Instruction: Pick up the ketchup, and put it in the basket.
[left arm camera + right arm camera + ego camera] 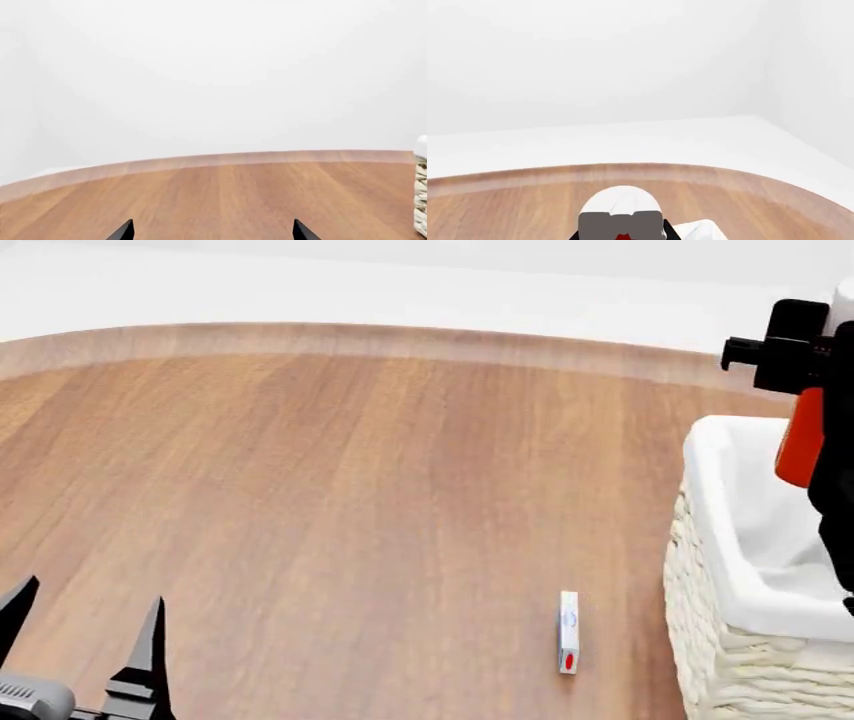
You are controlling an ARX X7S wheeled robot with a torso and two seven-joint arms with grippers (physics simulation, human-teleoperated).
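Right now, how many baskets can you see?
1. The basket sits at the table's right edge, under the right gripper's ketchup. More could hide outside the view.

No text is legible; the small white box (569, 631) bears only unreadable blue and red marks

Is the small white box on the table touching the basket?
Apart. The head view shows bare table between the small white box and the basket wicker wall.

Bright, even, shadowless simulator light throughout; renders slightly soft, pale walls washed out, no glare.
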